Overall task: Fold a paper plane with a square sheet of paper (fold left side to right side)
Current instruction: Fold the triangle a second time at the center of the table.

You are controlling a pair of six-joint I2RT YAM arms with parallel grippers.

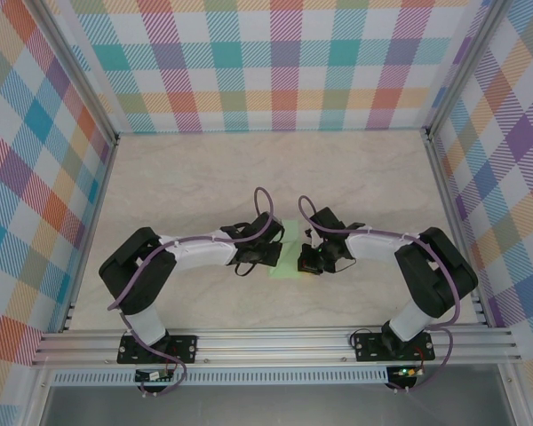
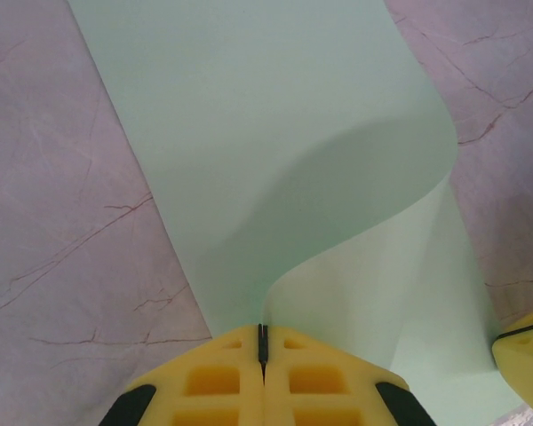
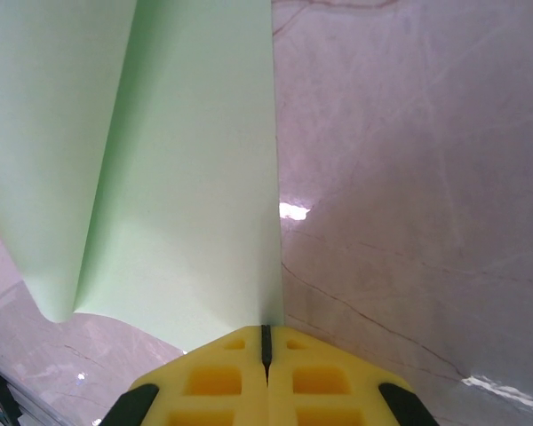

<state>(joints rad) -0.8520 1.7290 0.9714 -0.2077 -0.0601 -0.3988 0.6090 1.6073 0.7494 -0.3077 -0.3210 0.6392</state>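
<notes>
The left gripper (image 2: pixel 262 355) and right gripper (image 3: pixel 266 355) each pinched an edge of the thin pale-green square sheet of paper (image 2: pixel 249 133), curled mid-fold on the marbled table (image 1: pixel 204 177); next, the left edge likely needed carrying across squarely.

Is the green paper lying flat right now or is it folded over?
Partly folded: the square sheet of paper bows up in a loose curve from the shut left tool, over its flat half, not pressed down.
</notes>
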